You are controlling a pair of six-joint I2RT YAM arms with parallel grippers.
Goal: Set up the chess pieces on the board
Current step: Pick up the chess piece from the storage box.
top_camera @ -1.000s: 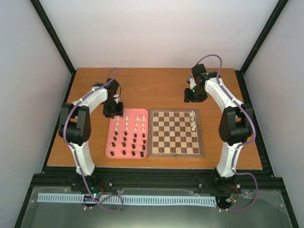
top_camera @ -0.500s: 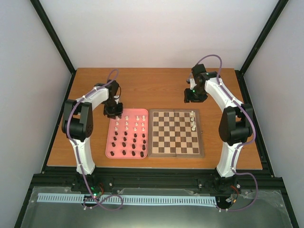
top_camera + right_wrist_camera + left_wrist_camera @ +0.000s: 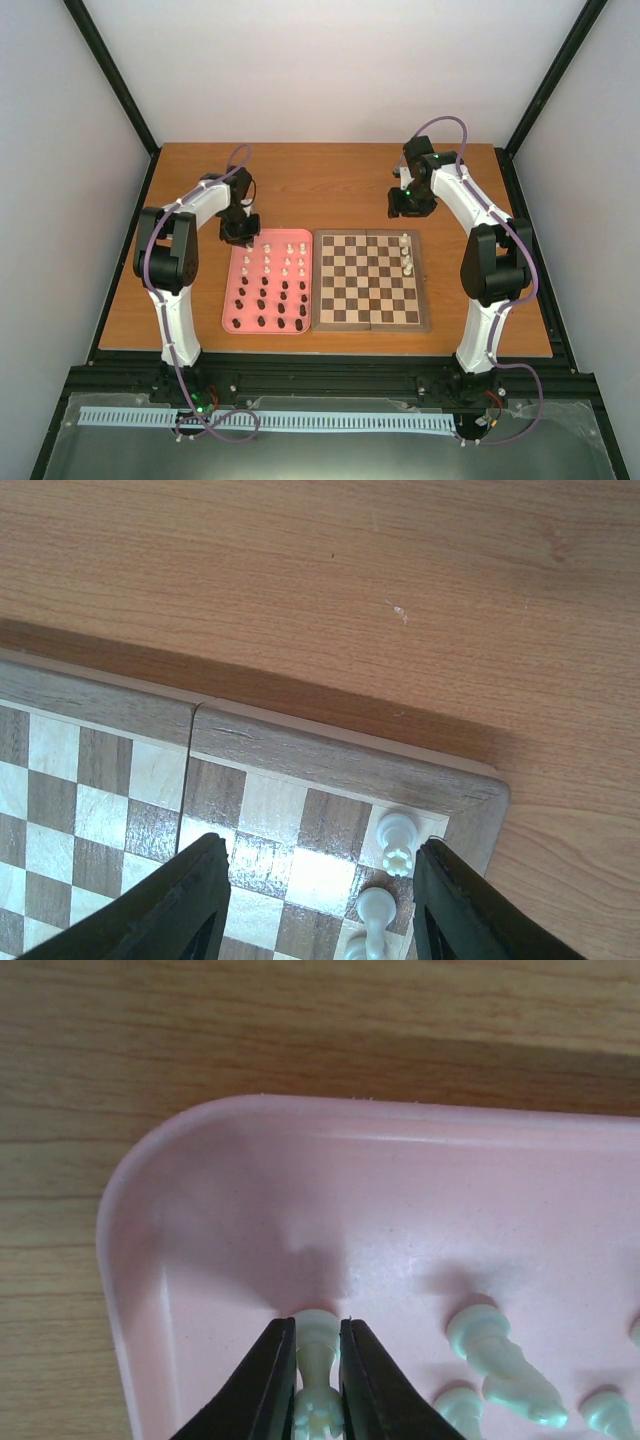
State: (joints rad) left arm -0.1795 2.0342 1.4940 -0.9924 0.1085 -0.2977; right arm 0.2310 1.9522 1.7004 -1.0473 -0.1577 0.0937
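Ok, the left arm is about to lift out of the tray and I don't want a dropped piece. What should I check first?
1. Left gripper shut on white piece: ok.
2. Neighbouring pieces apart from its fingers: ok.
3. Pink tray wall apart from fingers: ok.
4. Right gripper open, over far right corner of board: ok.
5. Board has free squares: ok.
6. Grip firm enough to lift: cannot tell.

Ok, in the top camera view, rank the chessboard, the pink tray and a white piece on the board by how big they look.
1. chessboard, slightly larger than the tray.
2. pink tray.
3. white piece, far smaller, covering less than one square.
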